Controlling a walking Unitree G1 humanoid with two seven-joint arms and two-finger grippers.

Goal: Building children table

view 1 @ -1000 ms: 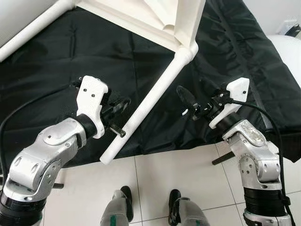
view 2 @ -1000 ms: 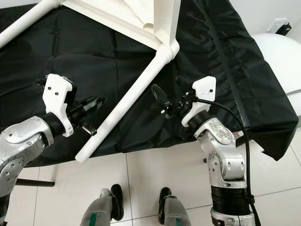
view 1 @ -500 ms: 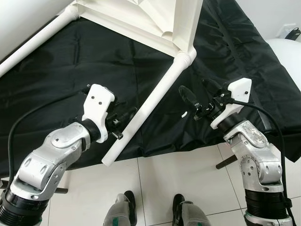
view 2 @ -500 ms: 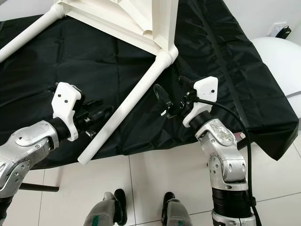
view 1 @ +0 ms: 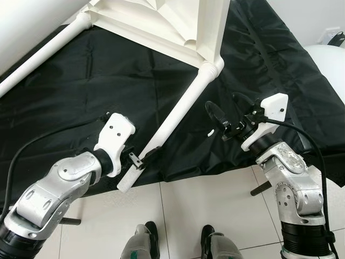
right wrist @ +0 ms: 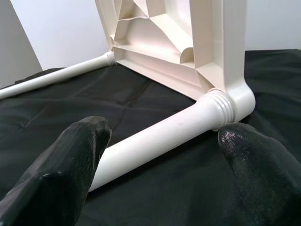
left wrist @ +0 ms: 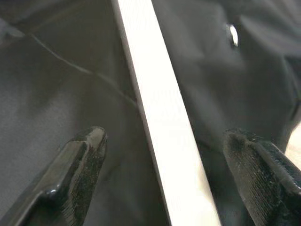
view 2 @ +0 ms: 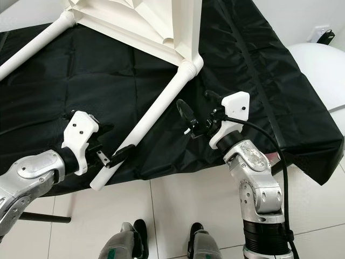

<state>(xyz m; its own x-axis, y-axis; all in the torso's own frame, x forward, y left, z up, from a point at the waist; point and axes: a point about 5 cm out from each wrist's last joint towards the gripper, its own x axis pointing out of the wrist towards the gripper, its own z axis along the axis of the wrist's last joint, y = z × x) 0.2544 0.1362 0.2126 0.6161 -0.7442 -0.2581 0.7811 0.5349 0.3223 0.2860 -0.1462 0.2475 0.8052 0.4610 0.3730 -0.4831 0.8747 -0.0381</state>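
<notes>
Now the left gripper straddles the lower end of the near leg, fingers spread wide with the leg between them, where a second ago it sat beside the leg. Across from it, the right gripper still hovers open just right of that leg, near its screwed joint with the white tabletop standing on its edge on the black cloth.
</notes>
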